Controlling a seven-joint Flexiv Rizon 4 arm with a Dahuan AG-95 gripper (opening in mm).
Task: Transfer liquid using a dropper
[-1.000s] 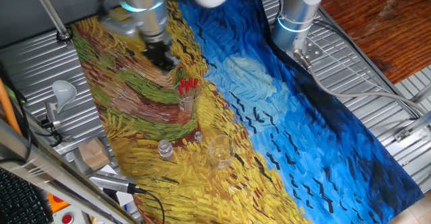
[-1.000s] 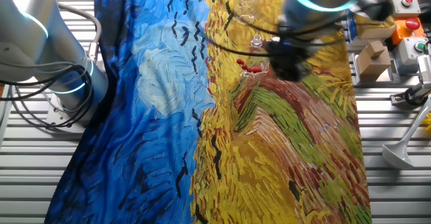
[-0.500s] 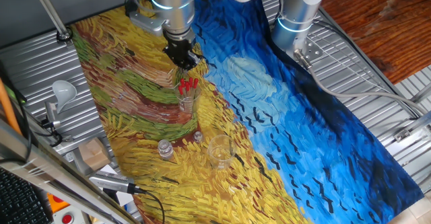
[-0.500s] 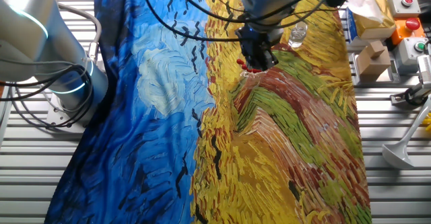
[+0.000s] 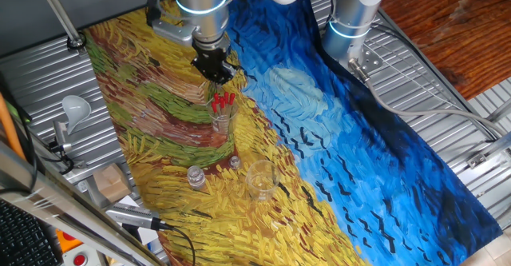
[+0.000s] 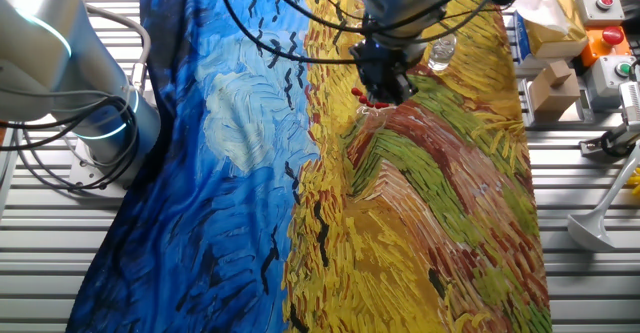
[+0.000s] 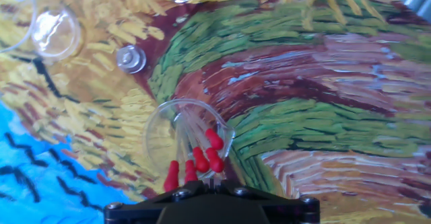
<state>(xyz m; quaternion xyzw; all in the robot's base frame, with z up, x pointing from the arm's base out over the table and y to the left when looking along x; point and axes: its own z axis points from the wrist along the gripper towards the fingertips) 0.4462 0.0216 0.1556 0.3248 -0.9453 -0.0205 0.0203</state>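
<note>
droppers [image 7: 202,158], several alike with red bulbs, standing bunched in a clear glass beaker [image 7: 161,133] on the painted cloth [image 5: 383,170]. gripper [image 5: 214,68] poised just above the bulbs, apart from them; closed. risks from here: pinching two bulbs at once, since crowded and touching; nudging the beaker rim and tipping it; squeezing a bulb too hard and bending the thin pipette. nearby, a small vial [image 7: 131,59] and an empty glass cup [image 7: 55,32], well apart from the beaker.
</note>
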